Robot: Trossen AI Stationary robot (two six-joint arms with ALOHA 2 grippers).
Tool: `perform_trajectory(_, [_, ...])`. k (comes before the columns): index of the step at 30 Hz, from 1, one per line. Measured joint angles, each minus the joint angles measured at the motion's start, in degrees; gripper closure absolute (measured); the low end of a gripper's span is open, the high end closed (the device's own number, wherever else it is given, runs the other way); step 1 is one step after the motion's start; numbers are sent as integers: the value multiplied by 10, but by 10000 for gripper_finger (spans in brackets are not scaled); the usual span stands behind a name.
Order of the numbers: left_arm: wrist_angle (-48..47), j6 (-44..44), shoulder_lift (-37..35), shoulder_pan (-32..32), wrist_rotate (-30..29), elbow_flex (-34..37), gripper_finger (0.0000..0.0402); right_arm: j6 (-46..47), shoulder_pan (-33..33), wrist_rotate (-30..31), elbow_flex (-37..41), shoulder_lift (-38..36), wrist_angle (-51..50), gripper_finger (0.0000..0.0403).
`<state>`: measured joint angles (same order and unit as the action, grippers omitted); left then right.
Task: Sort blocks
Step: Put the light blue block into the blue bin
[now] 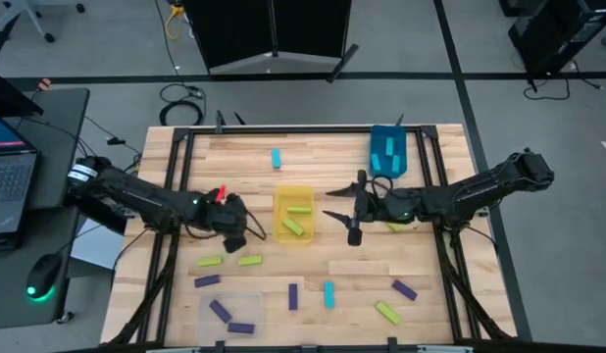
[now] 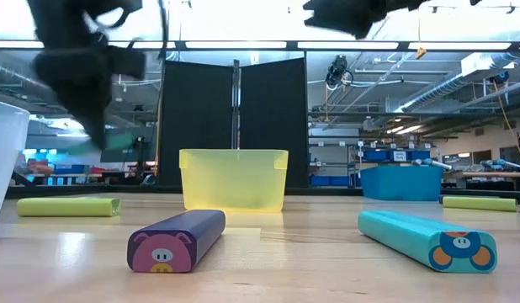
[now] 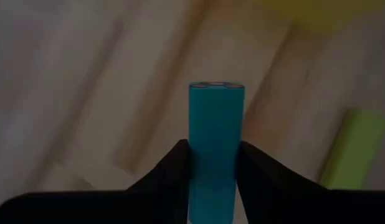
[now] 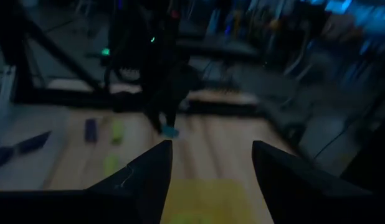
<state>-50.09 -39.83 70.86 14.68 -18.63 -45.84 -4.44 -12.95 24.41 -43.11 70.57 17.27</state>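
Left gripper (image 3: 212,168) clamps a cyan block (image 3: 215,134) above the bench (image 1: 234,157), at nine o'clock from the yellow bin (image 1: 293,196). Right gripper (image 1: 340,204) spreads wide at that bin's three o'clock, empty.

No text, label or number can be read anywhere.

Two blocks (image 1: 294,219) lie in the middle bin (image 1: 293,194), between the left tool (image 1: 246,233) and right tool (image 1: 344,208).
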Motion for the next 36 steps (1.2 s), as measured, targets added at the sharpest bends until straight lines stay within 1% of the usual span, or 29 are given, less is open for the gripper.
perform_trajectory(2, [4,18,0,-1,-37,-32,296,-37,-8,28,0,-15,17,168])
perform_trajectory(4, [42,53,0,-8,-70,-63,296,-76,-17,64,0,-32,43,167])
perform_trajectory(6, [97,98,-1,-22,-88,-80,296,-116,-29,99,0,-52,66,166])
perform_trajectory(8, [173,146,3,-41,-87,-88,296,-149,-41,124,0,-72,86,165])
perform_trajectory(14, [350,238,41,-120,-38,-91,296,-213,-91,175,0,-129,125,165])
perform_trajectory(16, [421,258,63,-147,-9,-91,296,-230,-108,198,0,-141,140,165])
perform_trajectory(19, [518,263,109,-184,39,-91,296,-261,-134,222,0,-150,164,164])
perform_trajectory(21, [558,261,149,-208,69,-108,296,-282,-149,232,0,-151,186,165])
perform_trajectory(23, [562,259,197,-227,84,-142,296,-303,-160,240,0,-148,212,167])
perform_trajectory(26, [563,259,274,-246,113,-216,296,-328,-171,241,0,-142,243,169])
perform_trajectory(30, [546,261,377,-264,152,-332,296,-344,-176,241,0,-135,265,172])
perform_trajectory(36, [532,252,516,-292,185,-509,296,-347,-187,241,0,-135,271,174])
